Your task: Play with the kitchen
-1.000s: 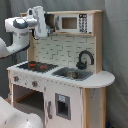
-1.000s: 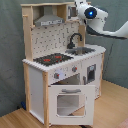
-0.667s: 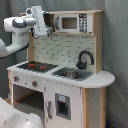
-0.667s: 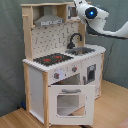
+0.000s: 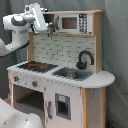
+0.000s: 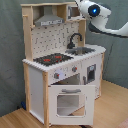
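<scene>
End effector [image 5: 50, 27] grip state unclear; white-and-wood kitchen [image 6: 62, 75], oven door [image 6: 70, 100] ajar.

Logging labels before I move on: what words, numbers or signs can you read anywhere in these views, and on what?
None can be read.
The microwave panel on the kitchen carries small light marks in the first exterior view: too blurred to read.
The knobs below the stovetop show no legible markings in the second exterior view.
</scene>
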Motion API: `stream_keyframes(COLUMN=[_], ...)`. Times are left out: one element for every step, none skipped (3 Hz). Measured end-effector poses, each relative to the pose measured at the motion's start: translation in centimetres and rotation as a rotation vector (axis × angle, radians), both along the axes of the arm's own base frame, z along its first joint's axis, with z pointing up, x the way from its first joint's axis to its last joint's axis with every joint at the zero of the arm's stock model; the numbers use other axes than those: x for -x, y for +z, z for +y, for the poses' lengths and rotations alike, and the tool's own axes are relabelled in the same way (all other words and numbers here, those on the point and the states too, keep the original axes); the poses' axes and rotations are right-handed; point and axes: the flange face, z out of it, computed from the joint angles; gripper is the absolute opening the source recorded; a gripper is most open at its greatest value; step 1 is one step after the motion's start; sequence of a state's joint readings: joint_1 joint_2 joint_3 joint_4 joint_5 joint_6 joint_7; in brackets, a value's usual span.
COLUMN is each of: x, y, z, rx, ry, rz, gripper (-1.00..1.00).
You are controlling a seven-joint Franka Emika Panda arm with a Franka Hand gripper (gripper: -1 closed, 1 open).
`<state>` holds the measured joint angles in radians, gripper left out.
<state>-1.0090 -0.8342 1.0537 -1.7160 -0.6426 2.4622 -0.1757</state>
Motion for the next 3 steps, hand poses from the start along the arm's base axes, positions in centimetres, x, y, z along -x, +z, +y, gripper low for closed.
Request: stream_keyframes(x=[0.1,0.1,0.2], y=[0.4,0.1,-0.7], z=[0.0,0.8,2.6], rx=[0.104,0.206,0.318], ry=[0.006,0.035,0.086], rz=[0.050,0.098,0.144], gripper=[1.00,1.00,1.00])
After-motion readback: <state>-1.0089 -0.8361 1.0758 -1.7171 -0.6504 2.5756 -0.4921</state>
